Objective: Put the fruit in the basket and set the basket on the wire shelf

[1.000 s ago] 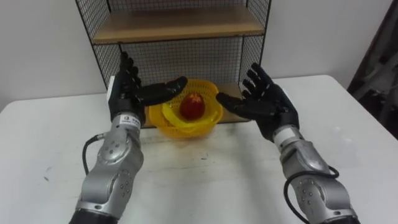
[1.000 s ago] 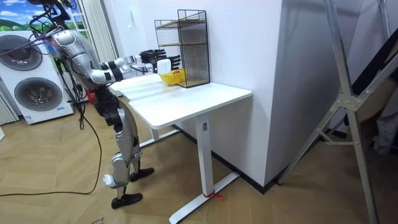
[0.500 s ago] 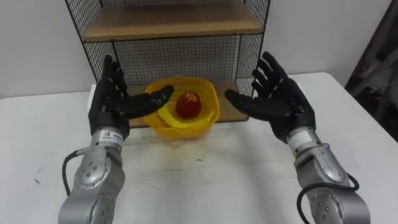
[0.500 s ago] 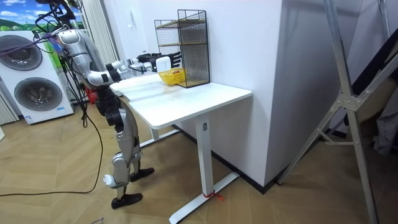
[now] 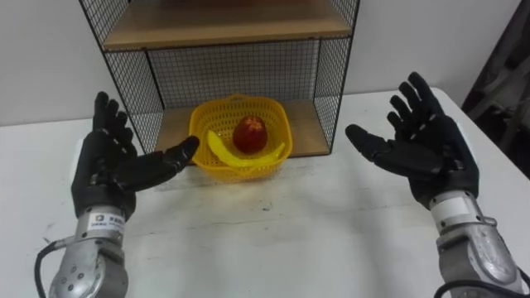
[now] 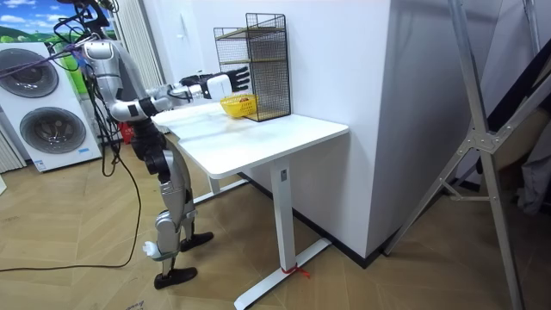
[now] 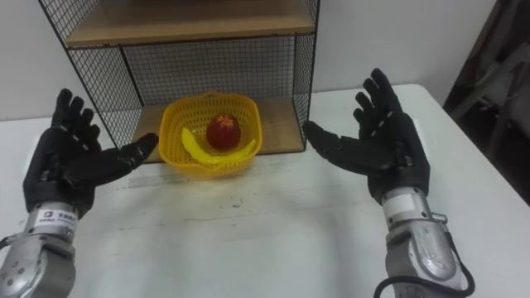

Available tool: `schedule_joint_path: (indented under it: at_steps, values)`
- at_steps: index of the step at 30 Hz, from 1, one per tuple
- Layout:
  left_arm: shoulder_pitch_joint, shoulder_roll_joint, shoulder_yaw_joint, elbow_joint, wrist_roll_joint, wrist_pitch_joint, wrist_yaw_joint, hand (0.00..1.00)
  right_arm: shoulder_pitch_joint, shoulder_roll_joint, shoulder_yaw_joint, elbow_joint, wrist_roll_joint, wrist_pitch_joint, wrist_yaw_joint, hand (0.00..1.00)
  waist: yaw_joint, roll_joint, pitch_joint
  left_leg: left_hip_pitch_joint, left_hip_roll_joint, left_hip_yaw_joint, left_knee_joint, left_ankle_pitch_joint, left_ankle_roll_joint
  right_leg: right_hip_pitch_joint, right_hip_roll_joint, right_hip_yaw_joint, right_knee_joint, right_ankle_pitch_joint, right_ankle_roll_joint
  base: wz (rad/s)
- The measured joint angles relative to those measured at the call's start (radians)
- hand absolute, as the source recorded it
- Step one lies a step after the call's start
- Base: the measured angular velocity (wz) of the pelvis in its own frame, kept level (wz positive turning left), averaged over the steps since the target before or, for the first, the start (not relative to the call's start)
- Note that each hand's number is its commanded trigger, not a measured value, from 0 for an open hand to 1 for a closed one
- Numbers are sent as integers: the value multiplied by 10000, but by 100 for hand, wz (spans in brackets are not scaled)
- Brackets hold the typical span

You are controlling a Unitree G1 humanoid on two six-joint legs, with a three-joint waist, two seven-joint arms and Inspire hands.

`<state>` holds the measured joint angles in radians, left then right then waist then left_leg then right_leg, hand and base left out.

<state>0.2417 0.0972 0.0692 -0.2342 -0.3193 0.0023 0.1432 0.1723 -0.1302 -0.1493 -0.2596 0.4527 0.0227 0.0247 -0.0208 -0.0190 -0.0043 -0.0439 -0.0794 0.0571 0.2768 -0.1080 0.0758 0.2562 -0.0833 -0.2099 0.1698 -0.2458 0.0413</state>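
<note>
A yellow plastic basket (image 5: 217, 124) (image 7: 178, 118) sits on the bottom board of the black wire shelf (image 5: 224, 29), its front edge at the shelf's lip. Inside lie a red apple (image 5: 250, 132) and a yellow banana (image 5: 224, 151). My left hand (image 5: 112, 170) hangs open to the left of the basket, palm turned inward, clear of it. My right hand (image 5: 422, 149) is open to the right of the shelf, palm facing left, holding nothing. In the room view I stand at the end of the white table with both arms stretched toward the shelf (image 6: 254, 60).
The wire shelf has a wooden upper board (image 5: 232, 25) and mesh sides. It stands on a white table (image 5: 290, 223) against a white wall. Washing machines (image 6: 47, 112) stand behind me in the room view, and a metal frame (image 6: 491, 129) is at that view's right.
Both hands have drawn back from the basket and spread apart, the left to the left, the right to the right. The basket stays on the shelf's bottom board. My head view has shifted.
</note>
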Motion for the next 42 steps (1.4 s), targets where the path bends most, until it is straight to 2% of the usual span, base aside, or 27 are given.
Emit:
schedule_joint_path:
  at_steps: [1, 3, 6, 9, 11, 12, 13, 15, 16, 18, 19, 20, 21, 25, 27, 30, 33, 36, 38, 40, 42]
  values:
    - [3, 0, 105, 0, 28, -81, 8, 0, 2, 0, -48, -3, -76, -127, -33, 0, 14, -8, 3, -14, -6, -25, 13, 0, -1, 0, 4, -28, 5, 0, 0, 8]
    - [3, 0, 522, -30, 63, -582, 163, 0, 5, -2, -267, -13, -429, -558, -282, 0, 43, -10, 2, -111, -12, -63, 106, -11, 3, -44, 32, -71, 27, 1, -1, 7]
    - [164, -27, 1021, -481, 100, -1019, 548, 0, 105, -7, -582, -29, -533, -964, -681, 0, 85, -6, 2, -186, -19, -85, 143, -11, 1, -108, 64, -71, 19, 28, -9, 0]
    - [366, -27, 2019, -1148, 771, -1940, 1524, 0, 281, -17, -1431, -209, -1090, -1446, -1589, 0, 165, 40, -18, -240, -11, -157, 149, 1, -13, -155, 72, -128, 5, 30, -11, 5]
    - [397, -50, 2567, -1220, 913, -2327, 2062, 0, 525, -37, -1962, -462, -1099, -1714, -2173, 0, 341, 93, -20, -238, -25, -158, 135, 8, -24, -178, 72, -134, -8, 27, -9, 0]
    - [456, -59, 2792, -1247, 1008, -2412, 2310, 0, 565, -63, -2104, -520, -1128, -1806, -2429, 0, 402, 116, -19, -240, -31, -167, 131, 11, -28, -185, 72, -132, -9, 20, -6, -6]
    - [605, -54, 3310, -1347, 1262, -2501, 2822, 0, 592, -118, -2478, -550, -1262, -1966, -2944, 0, 442, 64, 7, -284, -43, -170, 144, 12, -30, -219, 65, -144, -31, -29, -18, 0]
    - [681, -21, 4441, -1468, 1398, -2750, 3925, 0, 842, -525, -3411, -584, -1443, -2227, -4028, 0, 554, 118, -32, -397, -80, -210, 245, 27, -41, -292, 34, -249, -34, -133, -29, 8]
    - [745, -21, 4786, -1516, 1396, -2833, 4208, 0, 883, -639, -3668, -586, -1442, -2276, -4282, 0, 559, 119, -30, -426, -89, -230, 264, 26, -37, -308, 27, -286, -27, -137, -28, 11]
    - [1139, 27, 6111, -1579, 1403, -3200, 5403, 0, 1172, -867, -4769, -670, -1449, -2694, -5420, 0, 549, 93, -18, -507, -172, -325, 243, 48, 7, -373, -25, -392, -4, -205, 5, 12]
    - [1195, 33, 6390, -1578, 1400, -3252, 5708, 0, 1230, -906, -5029, -659, -1449, -2797, -5724, 0, 553, 89, -14, -519, -180, -330, 241, 44, 12, -393, -34, -391, -1, -219, 5, 7]
    - [1223, 76, 6986, -1577, 1392, -3289, 6292, 0, 1268, -1026, -5514, -532, -1449, -2937, -6282, 0, 583, 101, -21, -559, -168, -328, 243, 38, 15, -432, -40, -386, 15, -242, 6, 0]
    - [1263, 214, 7487, -1568, 1388, -3318, 6886, 0, 1285, -1182, -5830, -372, -1445, -2966, -6822, 0, 590, 106, -20, -593, -182, -326, 243, 37, 13, -472, -37, -386, 30, -250, 6, 0]
    - [1829, 778, 8269, -1416, 905, -3428, 8058, 0, 1829, -1465, -6574, 190, -1165, -3046, -8234, 0, 574, 75, -33, -683, -196, -366, 232, 25, -9, -512, -64, -532, 32, -301, -20, 7]
    - [1944, 1216, 8849, -438, 108, -3472, 8675, 0, 2129, -1619, -7119, 877, -387, -3043, -9024, 0, 585, 86, -45, -811, -187, -348, 258, 12, -32, -657, -82, -542, 98, -344, -64, 2]
    - [2166, 1673, 9201, 816, -1324, -3477, 9444, 0, 2406, -1960, -7787, 2188, 646, -3044, -10197, 0, 569, 72, -41, -1071, -194, -310, 285, 13, -30, -1103, -156, -573, 521, -472, -49, 0]
    - [2235, 1704, 9216, 1724, -2309, -3487, 9722, 0, 2507, -1969, -7975, 2986, 1183, -3041, -10789, 0, 564, 59, -39, -1130, -204, -335, 294, 1, -15, -1166, -181, -536, 567, -523, -36, 0]
    - [2241, 1719, 8892, 3700, -3824, -3480, 9739, 0, 2960, -1962, -7719, 4848, 2022, -2850, -10920, 0, 561, 16, -31, -1304, -185, -338, 286, -85, -58, -1351, -189, -499, 573, -523, -36, 0]
    - [2251, 1716, 8567, 4719, -4409, -3398, 9671, 0, 3067, -1938, -7553, 5937, 2764, -2810, -10876, 0, 562, 5, -34, -1338, -186, -331, 283, -104, -37, -1354, -200, -485, 565, -522, -35, 0]
    - [2241, 1713, 8320, 5805, -4973, -3238, 9482, 0, 3201, -1840, -7342, 7061, 3693, -2812, -10738, 0, 568, -68, -72, -1344, -187, -321, 255, -123, -35, -1360, -200, -425, 536, -522, -34, -2]
    - [2256, 1685, 7857, 7328, -5674, -3112, 9165, 0, 3450, -1427, -7261, 8430, 4847, -2829, -10367, 0, 578, -101, -102, -1327, -187, -317, 242, -147, -43, -1353, -205, -406, 535, -519, -29, -2]
